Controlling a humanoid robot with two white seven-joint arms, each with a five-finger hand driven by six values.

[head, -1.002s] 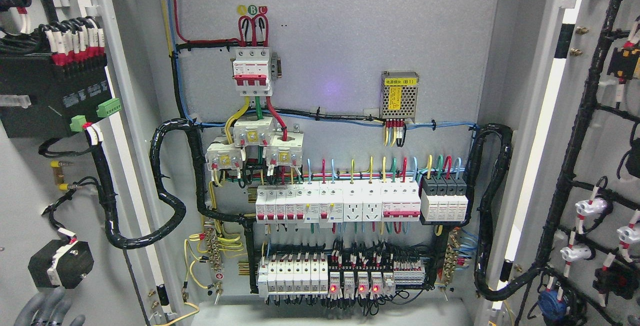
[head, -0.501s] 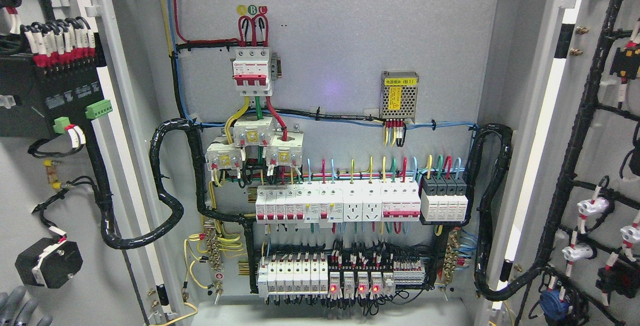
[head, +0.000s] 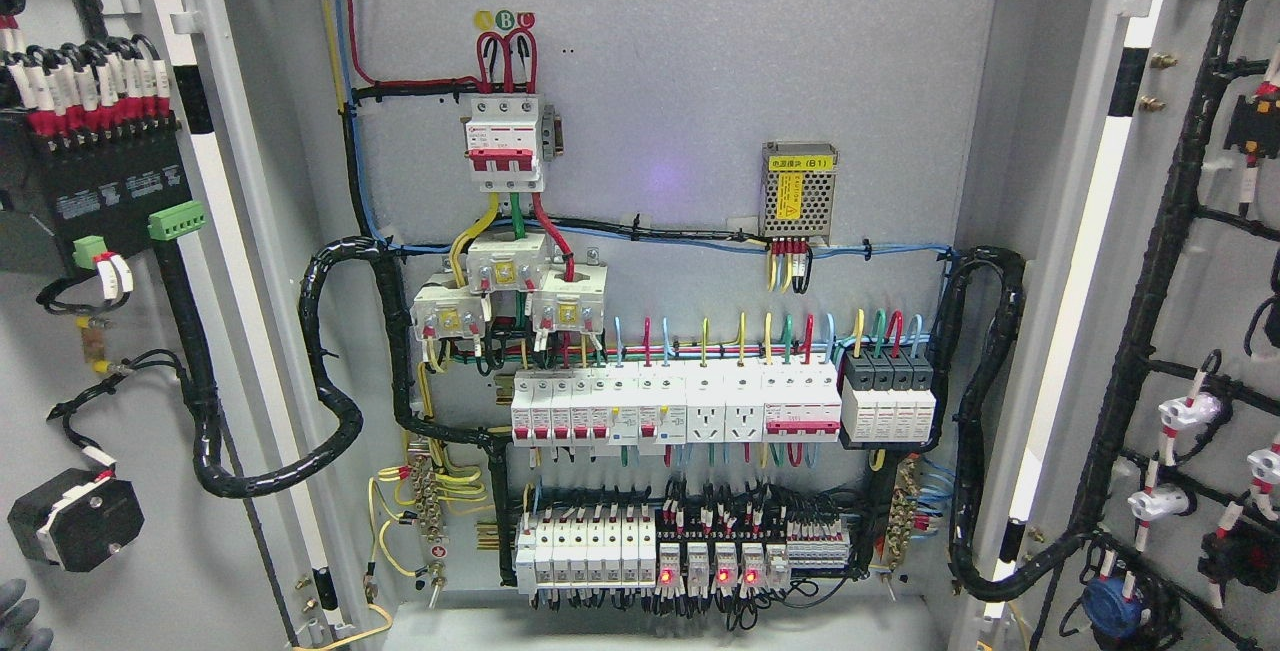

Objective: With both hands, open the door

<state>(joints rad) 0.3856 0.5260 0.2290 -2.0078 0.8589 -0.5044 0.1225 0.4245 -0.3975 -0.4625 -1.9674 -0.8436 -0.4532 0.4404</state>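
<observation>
Both cabinet doors stand swung wide. The left door point(head: 60, 351) fills the left side of the frame, its inner face carrying a black box and wiring; the right door point(head: 1200, 331) fills the right side, lined with black cables. Between their inner edges the back panel point(head: 700, 81) with rows of breakers point(head: 670, 406) lies fully exposed. Grey fingertips of the left hand point(head: 18, 616) show at the lower left corner, by the left door's face; whether they are curled or spread cannot be told.
</observation>
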